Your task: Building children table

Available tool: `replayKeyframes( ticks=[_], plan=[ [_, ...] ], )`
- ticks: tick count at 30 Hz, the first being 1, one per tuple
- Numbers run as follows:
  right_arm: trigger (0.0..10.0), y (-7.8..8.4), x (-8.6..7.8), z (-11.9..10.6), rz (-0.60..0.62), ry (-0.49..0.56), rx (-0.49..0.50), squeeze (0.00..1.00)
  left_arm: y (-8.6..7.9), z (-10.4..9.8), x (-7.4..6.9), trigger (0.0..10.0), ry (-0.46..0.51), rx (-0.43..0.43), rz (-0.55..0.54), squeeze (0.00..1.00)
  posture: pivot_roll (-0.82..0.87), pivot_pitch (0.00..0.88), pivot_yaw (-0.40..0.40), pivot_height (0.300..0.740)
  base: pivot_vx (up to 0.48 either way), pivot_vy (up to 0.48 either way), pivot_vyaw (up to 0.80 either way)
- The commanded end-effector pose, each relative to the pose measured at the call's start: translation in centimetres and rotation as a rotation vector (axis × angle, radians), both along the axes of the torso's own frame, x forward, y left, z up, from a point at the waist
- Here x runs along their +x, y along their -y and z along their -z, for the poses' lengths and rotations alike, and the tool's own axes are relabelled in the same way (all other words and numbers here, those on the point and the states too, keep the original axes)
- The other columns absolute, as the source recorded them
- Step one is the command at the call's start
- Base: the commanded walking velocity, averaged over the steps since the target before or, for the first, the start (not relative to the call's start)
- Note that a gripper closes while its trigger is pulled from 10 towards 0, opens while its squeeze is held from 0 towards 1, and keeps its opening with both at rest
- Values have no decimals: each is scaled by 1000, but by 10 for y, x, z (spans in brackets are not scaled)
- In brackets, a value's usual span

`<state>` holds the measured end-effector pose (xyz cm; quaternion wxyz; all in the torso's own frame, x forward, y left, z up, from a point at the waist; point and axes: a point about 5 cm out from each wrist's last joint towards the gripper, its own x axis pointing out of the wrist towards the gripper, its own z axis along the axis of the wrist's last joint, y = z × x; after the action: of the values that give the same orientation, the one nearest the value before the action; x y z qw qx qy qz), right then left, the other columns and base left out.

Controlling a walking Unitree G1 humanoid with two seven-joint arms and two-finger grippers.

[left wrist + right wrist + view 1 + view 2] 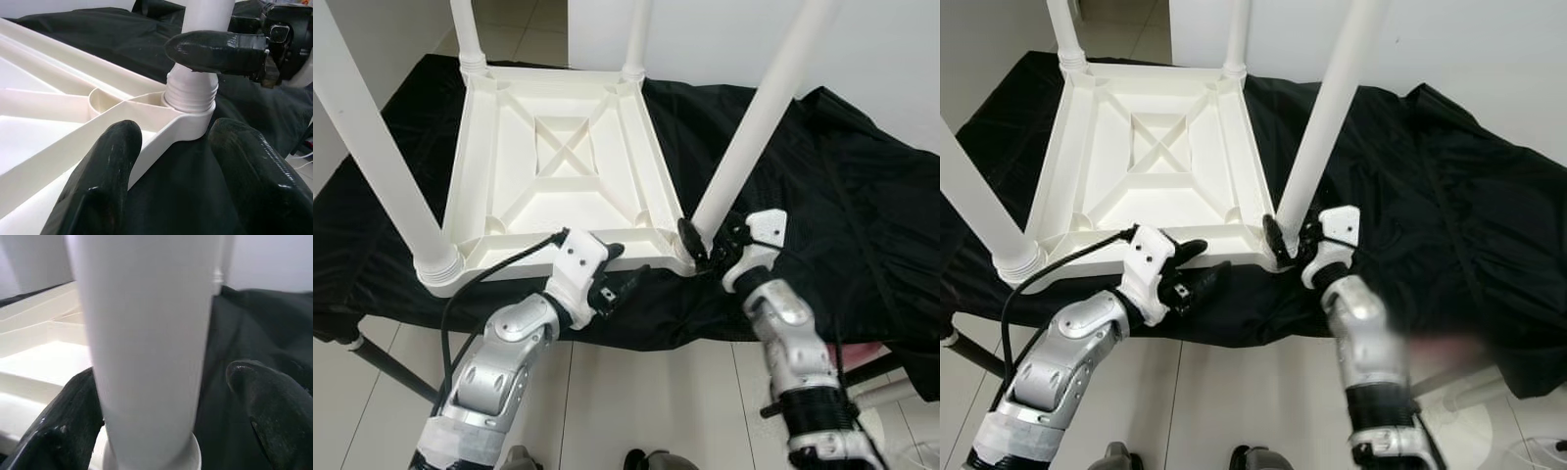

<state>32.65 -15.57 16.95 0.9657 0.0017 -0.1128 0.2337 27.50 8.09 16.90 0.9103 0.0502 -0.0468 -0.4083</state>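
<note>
**Upside-down kids' table, both arms at the near edge**

Right gripper (707, 247) reaches in low, fingers apart around the base of the near-right leg (759, 122). Left gripper (612, 269) straddles the white table (558, 157)'s near rim, fingers apart. Table lies upturned on the black-draped bench (842, 176), four legs up.

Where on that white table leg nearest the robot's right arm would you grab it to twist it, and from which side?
Low on the leg, just above its threaded base at the corner socket. It is a smooth round tube leaning only slightly, so two fingers can straddle it there from the near, open side, over the black cloth. The right gripper sits about there, fingers either side; whether they pinch is unclear.
</note>
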Motion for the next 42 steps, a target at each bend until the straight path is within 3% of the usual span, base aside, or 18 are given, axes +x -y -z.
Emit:
replayKeyframes(
  ticks=[1,10,18,19,20,21,22,23,31,32,33,34,40,42],
  plan=[
    [10000,-2,0,6,-65,-22,-12,0,3,1,0,10000,-1,7,15,0,21,121,-78,740,0,0,0],
    [10000,-8,11,4,-262,-40,-94,0,10,4,-8,10000,3,27,68,0,65,105,-92,740,0,0,0],
    [10000,-4,23,2,-303,-43,-153,0,14,7,-15,10000,0,35,100,0,70,96,-95,740,0,0,0],
    [9569,-3,25,2,-314,-49,-157,0,15,8,-14,10000,8,50,107,0,75,89,-100,740,0,0,0],
    [8510,-2,27,2,-320,-51,-159,0,14,8,-12,10000,14,60,108,0,75,89,-100,740,0,0,0],
    [8510,-2,27,2,-320,-51,-159,0,14,8,-12,10000,14,60,108,0,75,89,-100,740,0,0,0],
    [3294,-1,28,2,-322,-54,-159,0,13,8,-11,10000,18,67,112,0,76,83,-100,740,0,0,0],
    [0,0,29,3,-321,-56,-160,0,13,7,-10,10000,22,72,118,0,77,78,-104,740,0,0,0],
    [0,2,24,10,-309,-72,-122,0,17,9,-13,10000,21,76,139,0,69,74,-104,740,0,0,0],
    [6000,4,23,12,-293,-73,-101,0,17,9,-13,10000,20,76,139,0,68,74,-104,740,0,0,0],
    [6000,5,22,13,-282,-75,-87,0,17,10,-13,10000,18,76,138,0,68,74,-104,740,0,0,0],
    [10000,5,22,13,-273,-71,-78,0,17,10,-13,10000,17,75,136,0,68,75,-103,740,0,0,0],
    [10000,5,20,12,-209,-71,-35,0,17,11,-14,10000,14,74,132,0,65,79,-104,740,0,0,0],
    [10000,3,21,14,-136,-97,-46,0,17,11,-14,10000,14,73,131,0,62,79,-107,740,0,0,0]
  ],
)
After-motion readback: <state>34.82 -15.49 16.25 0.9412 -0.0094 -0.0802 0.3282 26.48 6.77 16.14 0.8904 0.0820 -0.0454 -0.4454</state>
